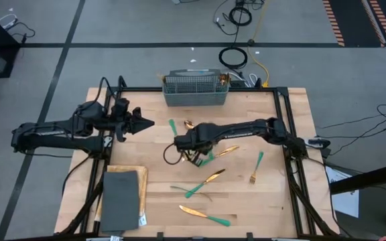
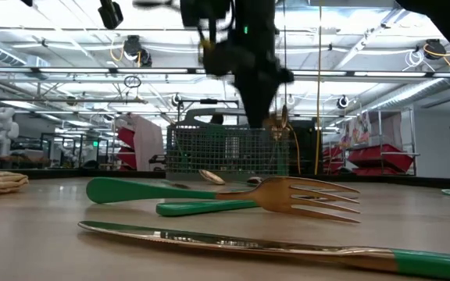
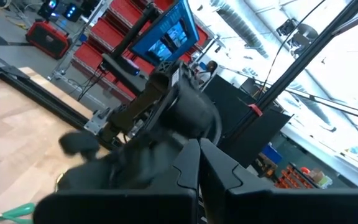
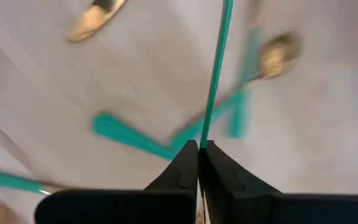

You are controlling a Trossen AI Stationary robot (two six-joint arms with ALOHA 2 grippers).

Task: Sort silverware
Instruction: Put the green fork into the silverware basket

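A pale wood-plank surface (image 1: 159, 201) stands on grey floor crossed by cables. Gold-headed, teal-handled silverware (image 1: 206, 215) lies scattered across its lower centre. The right gripper (image 1: 179, 142), mid-frame, pinches one thin teal handle (image 4: 215, 74). The left gripper (image 1: 147, 123), clenched empty, waits upper left. The wire mesh basket (image 1: 194, 90) stands at the top edge.
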